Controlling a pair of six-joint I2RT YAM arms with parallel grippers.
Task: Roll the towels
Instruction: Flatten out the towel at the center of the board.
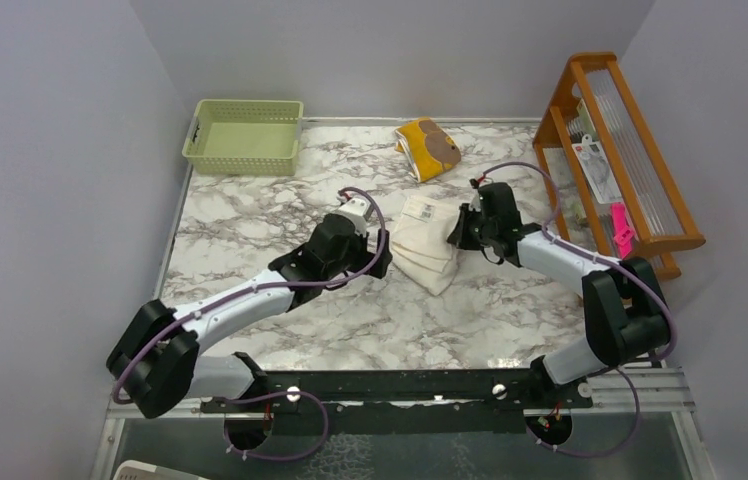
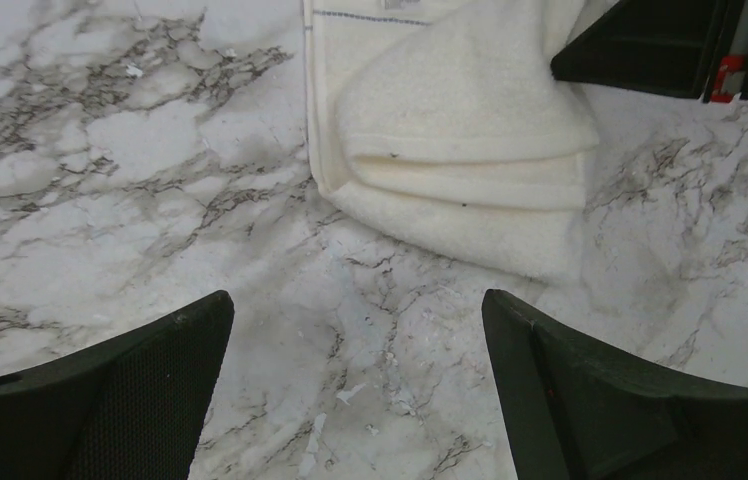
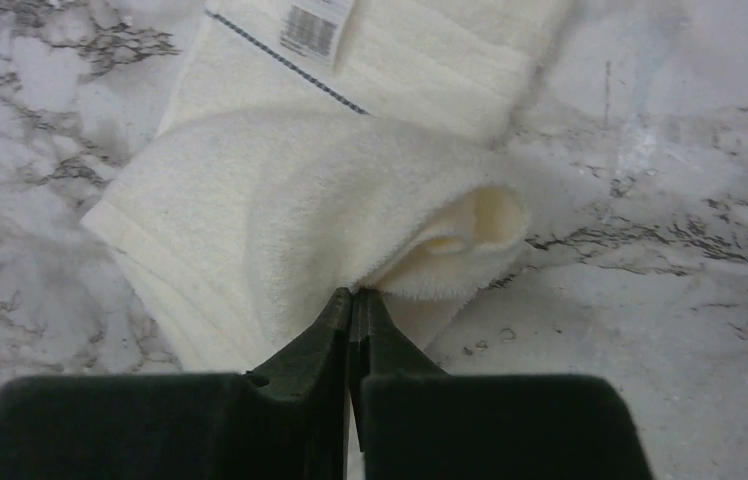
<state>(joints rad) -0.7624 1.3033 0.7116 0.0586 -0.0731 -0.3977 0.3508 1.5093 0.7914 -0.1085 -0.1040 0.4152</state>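
The cream-white towel [image 1: 428, 243] lies half folded in the middle of the marble table. My right gripper [image 1: 462, 228] is shut on its right edge. In the right wrist view the gripper [image 3: 358, 296] pinches a lifted fold of the towel [image 3: 280, 200]. My left gripper [image 1: 382, 250] is open and empty just left of the towel. In the left wrist view the gripper [image 2: 355, 320] hovers over bare marble, and the towel [image 2: 460, 130] lies ahead of it. The mustard-yellow towel with a brown patch [image 1: 428, 148] lies bunched at the back of the table.
A pale green plastic basket [image 1: 245, 136] stands at the back left. A wooden rack [image 1: 618, 150] with a pink item stands along the right edge. Grey walls close in the table at the left, back and right.
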